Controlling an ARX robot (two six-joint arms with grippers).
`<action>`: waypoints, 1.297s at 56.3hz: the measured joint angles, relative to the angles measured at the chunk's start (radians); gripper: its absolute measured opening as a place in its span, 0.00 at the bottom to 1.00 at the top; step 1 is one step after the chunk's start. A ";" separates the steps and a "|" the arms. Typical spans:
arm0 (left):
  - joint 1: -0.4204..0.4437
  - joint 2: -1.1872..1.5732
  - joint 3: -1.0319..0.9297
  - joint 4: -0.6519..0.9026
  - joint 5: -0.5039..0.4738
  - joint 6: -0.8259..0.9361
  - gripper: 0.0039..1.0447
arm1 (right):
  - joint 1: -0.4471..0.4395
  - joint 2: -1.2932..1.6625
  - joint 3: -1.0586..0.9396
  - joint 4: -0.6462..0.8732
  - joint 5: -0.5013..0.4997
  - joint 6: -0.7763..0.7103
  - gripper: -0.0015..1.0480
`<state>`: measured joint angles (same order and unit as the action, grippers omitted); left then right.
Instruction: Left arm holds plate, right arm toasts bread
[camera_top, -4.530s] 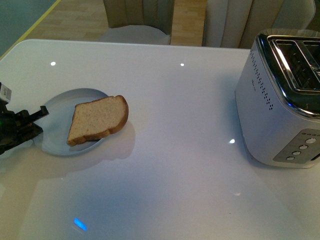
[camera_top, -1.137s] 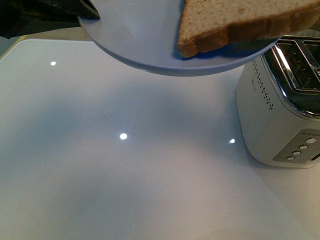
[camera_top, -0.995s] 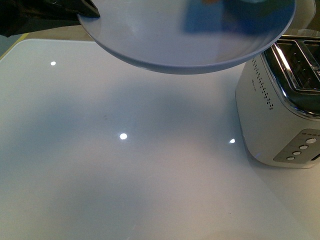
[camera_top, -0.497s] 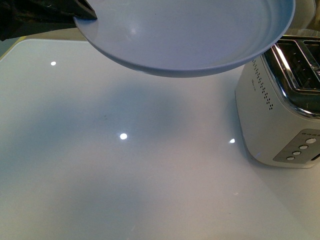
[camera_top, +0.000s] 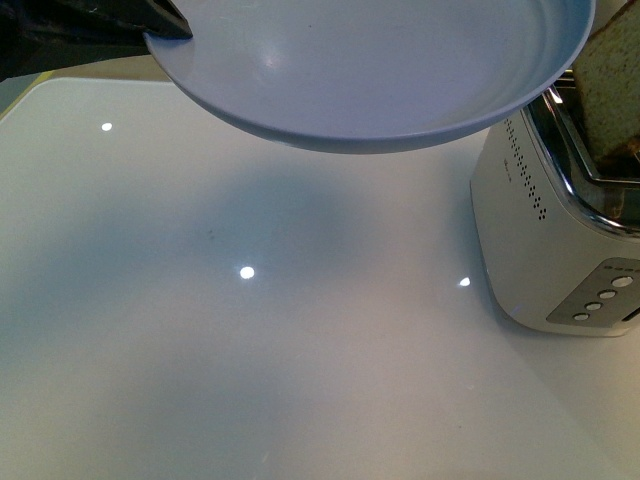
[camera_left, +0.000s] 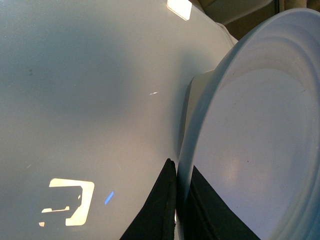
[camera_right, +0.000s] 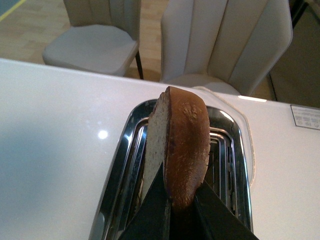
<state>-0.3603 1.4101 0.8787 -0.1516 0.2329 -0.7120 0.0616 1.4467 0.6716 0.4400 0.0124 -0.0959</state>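
Observation:
The pale blue-grey plate (camera_top: 380, 70) is empty and held high above the white table, filling the top of the front view. My left gripper (camera_top: 165, 22) is shut on its rim at the upper left; in the left wrist view its black fingers (camera_left: 162, 210) pinch the plate's edge (camera_left: 240, 150). My right gripper (camera_right: 180, 205) is shut on the slice of brown bread (camera_right: 182, 145), held on edge over the slots of the toaster (camera_right: 125, 165). In the front view the bread (camera_top: 610, 90) stands above the toaster (camera_top: 555, 230) at the right edge.
The white and chrome toaster has buttons (camera_top: 600, 295) on its front and stands at the right of the glossy white table (camera_top: 250, 330). Two pale chairs (camera_right: 225, 40) stand beyond the table's far edge.
The plate was lifted from the table with the bread on it. The bread left the plate about a second ago and now stands over the toaster at the right. The plate has hardly moved since.

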 joint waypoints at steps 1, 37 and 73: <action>0.000 0.000 0.000 0.000 0.000 0.000 0.02 | 0.003 0.003 0.000 -0.002 0.002 -0.003 0.03; 0.005 -0.002 -0.002 0.000 0.005 0.001 0.02 | 0.049 0.156 0.019 -0.009 0.024 -0.053 0.21; 0.018 -0.002 -0.002 0.000 0.014 0.013 0.02 | -0.130 -0.393 -0.242 0.031 -0.089 0.202 0.92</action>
<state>-0.3428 1.4078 0.8772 -0.1516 0.2474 -0.6994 -0.0689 1.0538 0.4297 0.4709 -0.0761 0.1062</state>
